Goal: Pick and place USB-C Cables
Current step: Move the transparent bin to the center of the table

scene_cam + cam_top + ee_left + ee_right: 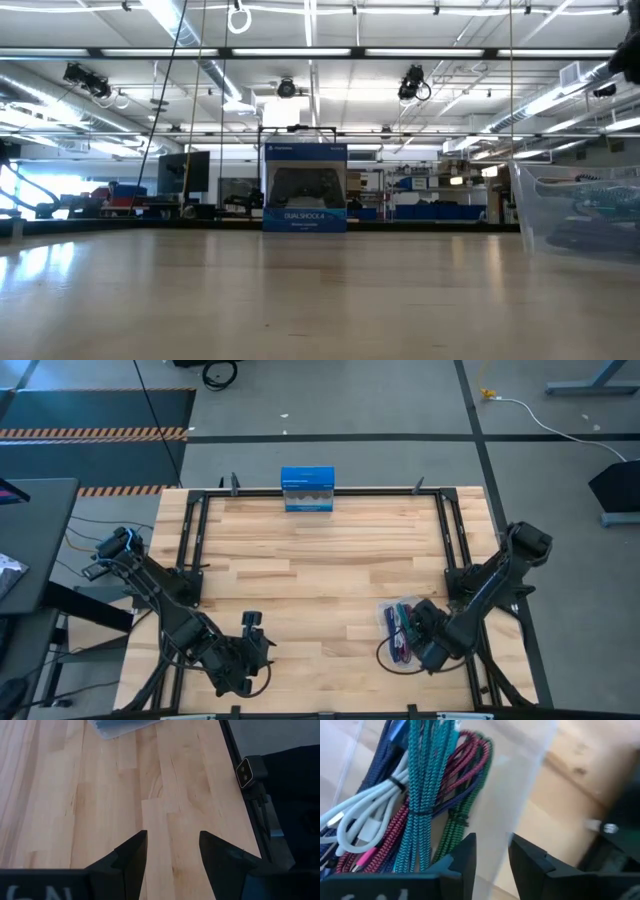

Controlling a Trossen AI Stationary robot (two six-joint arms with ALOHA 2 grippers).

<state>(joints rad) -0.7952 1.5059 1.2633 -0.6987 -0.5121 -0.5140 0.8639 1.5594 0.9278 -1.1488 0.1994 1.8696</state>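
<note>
The USB-C cables lie bundled together in a clear plastic tray near the table's right near corner. The right wrist view shows the teal bundle, the maroon one, the white-grey one, the green one and the dark purple one. My right gripper hangs open over the tray's edge, with a clear tray wall running between its fingers. My left gripper is open above bare wood near the near edge. My right gripper has one finger on the cable side of the clear tray wall and the other on the outer side. Whether either finger touches the wall, I cannot tell.
A blue rectangular box stands upright at the middle of the far edge, also seen in the low view. The tray shows at the right in the low view. A black frame borders the wooden top, whose middle is bare wood.
</note>
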